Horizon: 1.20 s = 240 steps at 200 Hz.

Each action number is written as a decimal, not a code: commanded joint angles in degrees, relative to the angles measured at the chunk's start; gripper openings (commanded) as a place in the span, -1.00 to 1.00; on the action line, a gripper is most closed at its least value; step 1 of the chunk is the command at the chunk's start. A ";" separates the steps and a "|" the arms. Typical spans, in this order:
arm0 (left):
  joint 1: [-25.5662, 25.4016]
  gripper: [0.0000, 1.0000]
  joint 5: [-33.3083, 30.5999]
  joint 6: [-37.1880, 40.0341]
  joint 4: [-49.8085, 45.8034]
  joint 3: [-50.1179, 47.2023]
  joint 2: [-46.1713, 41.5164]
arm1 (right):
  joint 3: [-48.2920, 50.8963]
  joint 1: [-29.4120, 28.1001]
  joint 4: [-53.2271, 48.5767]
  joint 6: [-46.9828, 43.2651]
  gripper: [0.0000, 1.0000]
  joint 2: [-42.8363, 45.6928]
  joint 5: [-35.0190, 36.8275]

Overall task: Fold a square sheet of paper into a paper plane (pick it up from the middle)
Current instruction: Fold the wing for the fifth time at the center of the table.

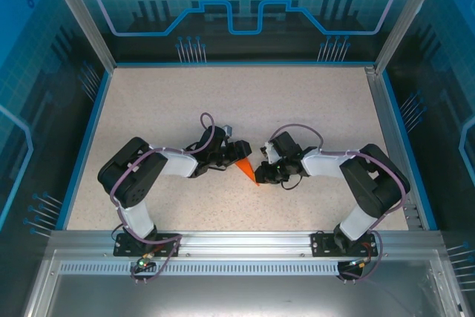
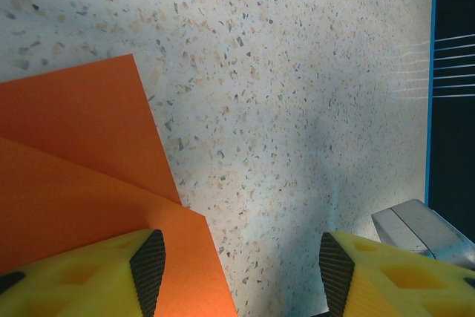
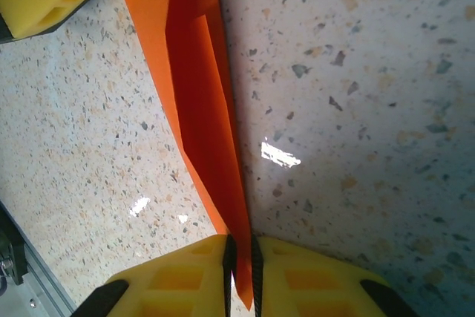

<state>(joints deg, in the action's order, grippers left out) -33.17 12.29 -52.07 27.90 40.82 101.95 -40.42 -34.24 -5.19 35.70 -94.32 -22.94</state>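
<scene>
Your right tool (image 3: 241, 250) has its pads almost together, pinching the narrow end of the folded orange sheet of paper (image 3: 200, 87), which runs away from it across the speckled desk (image 3: 356, 109). Your left tool (image 2: 241, 272) stands well apart and grips nothing; one yellow finger (image 2: 111, 272) sits over the sheet's layered corner. From above, the sheet lies between both tools, largely hidden by them. Whether that finger touches the paper, you cannot tell.

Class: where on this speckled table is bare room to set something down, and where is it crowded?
Free: the far half of the speckled table, up to the blue rim. Crowded: near centre, where left gripper and right gripper meet at the folded orange paper sheet.
</scene>
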 commanded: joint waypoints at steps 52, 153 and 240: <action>1.00 0.22 -1.63 2.15 -6.97 -0.02 1.80 | 0.51 -0.74 -4.28 -1.49 -0.62 1.18 -0.14; 1.01 0.23 -1.15 1.97 -6.81 -0.01 2.09 | -3.32 -0.74 -5.18 -2.11 -0.59 1.31 -0.73; 1.02 0.22 -0.91 2.01 -7.06 0.47 2.14 | -1.99 -0.74 -4.21 -1.96 -0.76 -1.65 -1.32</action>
<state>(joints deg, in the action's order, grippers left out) -33.15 12.36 -51.94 27.05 41.28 101.97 -42.85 -34.24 -8.99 34.20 -94.74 -23.14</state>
